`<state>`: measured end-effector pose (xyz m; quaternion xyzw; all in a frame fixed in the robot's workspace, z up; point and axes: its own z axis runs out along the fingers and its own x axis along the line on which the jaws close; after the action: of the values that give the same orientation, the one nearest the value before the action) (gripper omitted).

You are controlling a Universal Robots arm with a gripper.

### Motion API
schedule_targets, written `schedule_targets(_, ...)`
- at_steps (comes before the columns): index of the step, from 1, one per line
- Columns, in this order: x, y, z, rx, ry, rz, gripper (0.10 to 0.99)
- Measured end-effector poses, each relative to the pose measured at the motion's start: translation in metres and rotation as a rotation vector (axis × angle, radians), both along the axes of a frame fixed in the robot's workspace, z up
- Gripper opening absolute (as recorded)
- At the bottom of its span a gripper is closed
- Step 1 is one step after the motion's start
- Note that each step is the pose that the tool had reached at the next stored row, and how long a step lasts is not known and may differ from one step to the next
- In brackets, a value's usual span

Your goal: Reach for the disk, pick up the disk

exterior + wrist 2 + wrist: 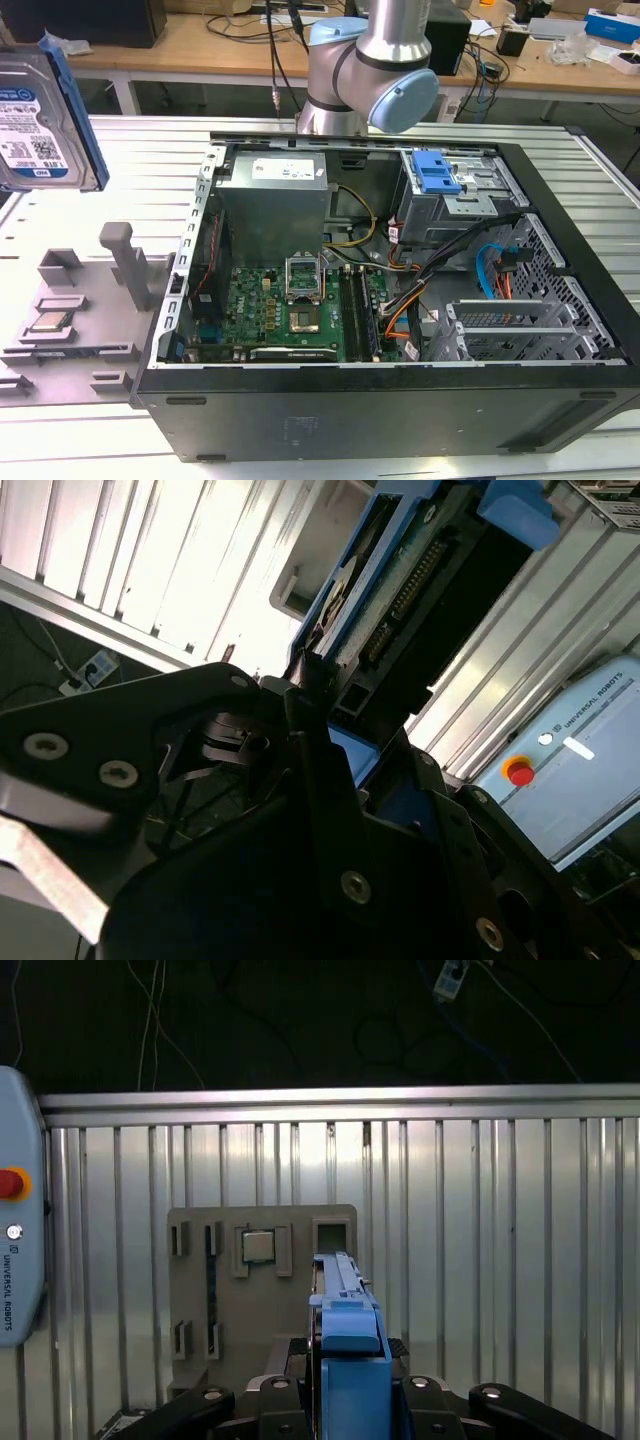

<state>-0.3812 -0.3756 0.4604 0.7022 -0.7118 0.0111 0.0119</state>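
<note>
Claw [347, 1385] is clamped on the disk [42, 118], held clear of the bench [140, 170] at the exterior view's left, above the grey fixture plate [75, 330]. Disk is on edge, label toward the exterior camera, long axis running straight out from the claw.

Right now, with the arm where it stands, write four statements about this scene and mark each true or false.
1. The fingers are shut on the disk, which hangs clear of the table. True.
2. The disk sits inside the computer case. False: it is in the air at the exterior view's left, outside the case.
3. A processor chip sits in the grey holder on the table. True.
4. The computer case is closed up. False: its side is open and the motherboard shows.
</note>
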Motion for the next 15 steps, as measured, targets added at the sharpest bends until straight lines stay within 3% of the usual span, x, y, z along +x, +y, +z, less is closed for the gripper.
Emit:
schedule_targets(1,0.0001,0.0000,0.0016,0.000,0.0001,0.000,0.365)
schedule_targets(2,0.0010,0.0000,0.0149,0.000,0.0001,0.000,0.365)
schedule_targets(3,0.0015,0.0000,0.0233,0.000,0.0001,0.000,0.365)
schedule_targets(4,0.0017,0.0000,0.0268,0.000,0.0001,0.000,0.365)
schedule_targets(15,0.0026,0.0000,0.0484,0.000,0.0002,0.000,0.365)
